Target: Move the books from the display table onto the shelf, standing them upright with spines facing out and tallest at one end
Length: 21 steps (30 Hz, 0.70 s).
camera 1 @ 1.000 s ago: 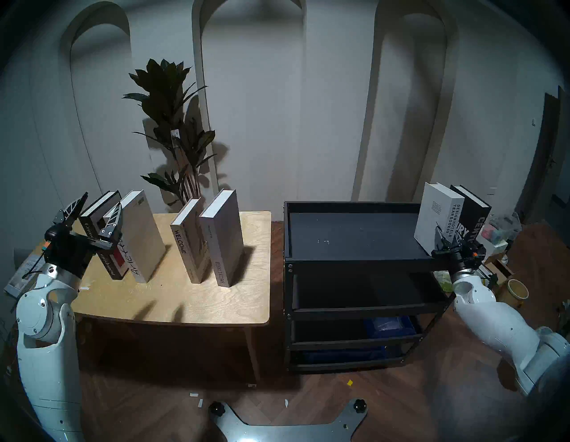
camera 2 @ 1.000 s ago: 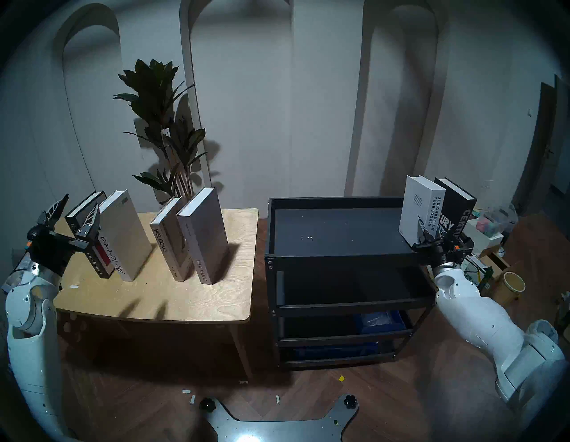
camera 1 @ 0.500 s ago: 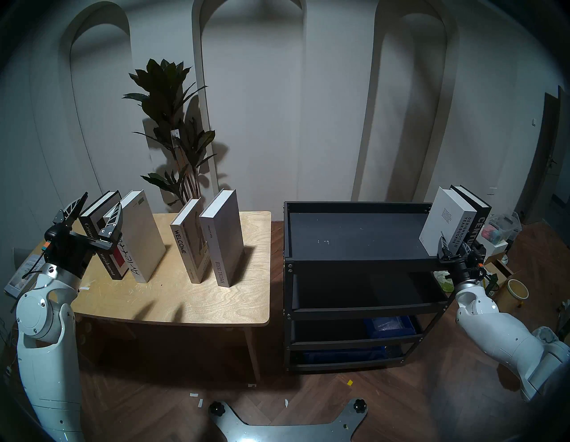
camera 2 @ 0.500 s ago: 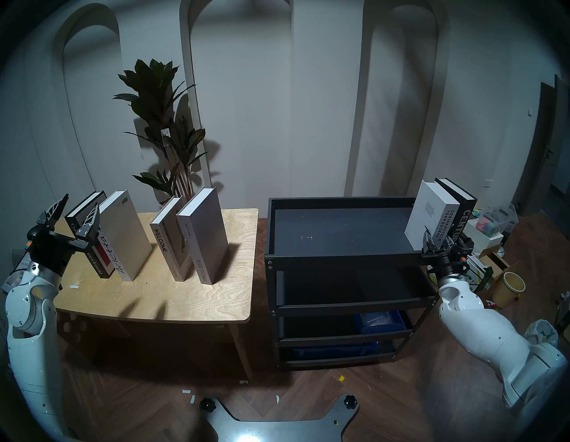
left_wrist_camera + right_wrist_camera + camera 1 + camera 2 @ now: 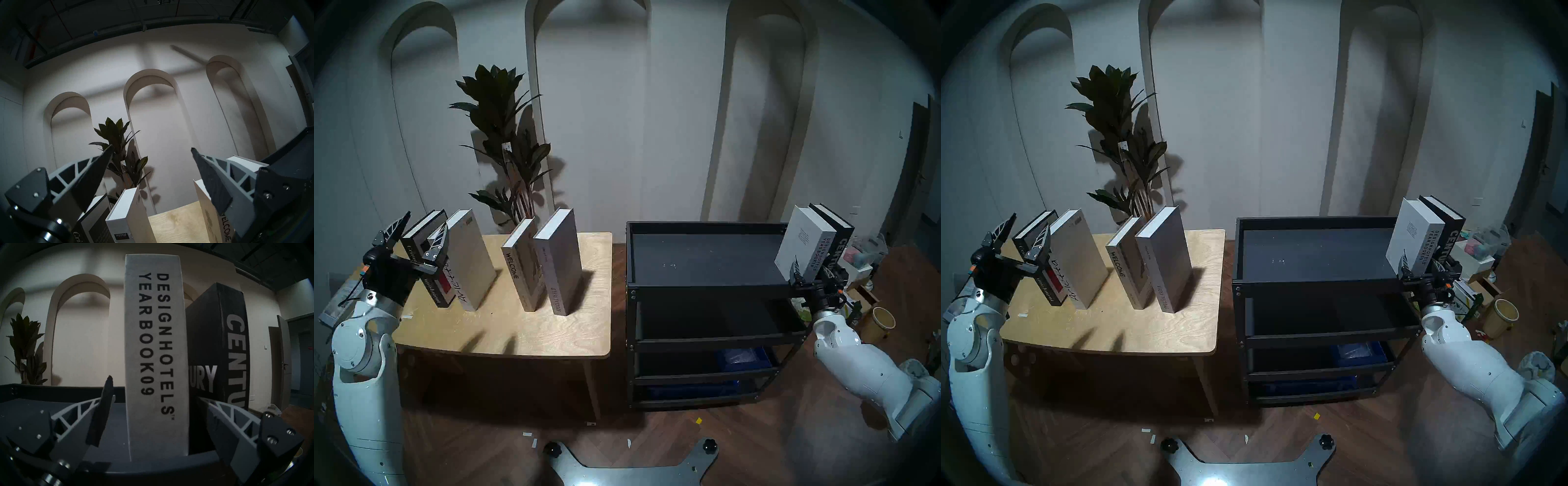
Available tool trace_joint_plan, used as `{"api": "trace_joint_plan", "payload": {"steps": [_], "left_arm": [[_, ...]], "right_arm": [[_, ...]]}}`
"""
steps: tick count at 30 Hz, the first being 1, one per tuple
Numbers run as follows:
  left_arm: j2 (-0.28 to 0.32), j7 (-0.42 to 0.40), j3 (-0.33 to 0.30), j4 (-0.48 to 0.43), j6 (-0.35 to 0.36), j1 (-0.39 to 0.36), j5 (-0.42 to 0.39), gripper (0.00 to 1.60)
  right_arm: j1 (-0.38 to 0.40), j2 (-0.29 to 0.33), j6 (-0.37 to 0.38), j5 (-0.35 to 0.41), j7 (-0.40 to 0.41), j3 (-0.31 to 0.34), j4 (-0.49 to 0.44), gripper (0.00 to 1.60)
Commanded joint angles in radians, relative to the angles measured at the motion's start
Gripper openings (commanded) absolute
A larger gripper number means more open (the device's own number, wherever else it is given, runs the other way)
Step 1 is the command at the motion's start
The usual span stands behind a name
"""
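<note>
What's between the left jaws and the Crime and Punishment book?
Nothing visible. The left gripper, jaws open, hangs well back from and higher than the Crime and Punishment book, the leftmost on the table. The Arietta book stands close on its right and may crowd that side's finger.

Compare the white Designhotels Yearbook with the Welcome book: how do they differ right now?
The Designhotels Yearbook stands on the black shelf, the Welcome book on the plywood table. The Yearbook is white and leans against the black Century book; Welcome is greyer and stands beside the Special Issue book. Both are upright with spines facing out.
</note>
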Motion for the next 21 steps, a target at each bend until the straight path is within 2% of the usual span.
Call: {"api": "trace_joint_plan", "payload": {"steps": [1, 13, 21], "left_arm": [[0.005, 0.0, -0.003, -0.013, -0.006, -0.008, 0.0, 1.6], [0.005, 0.0, -0.003, -0.013, -0.006, -0.008, 0.0, 1.6], [0.008, -0.001, -0.004, -0.009, -0.004, -0.007, -0.001, 1.6]], "right_arm": [[-0.044, 0.06, -0.047, 0.003, -0.038, 0.033, -0.107, 1.6], [-0.132, 0.151, -0.165, 0.007, -0.129, 0.118, -0.269, 1.6], [-0.242, 0.221, -0.218, 0.038, -0.228, 0.177, -0.398, 1.6]]}}
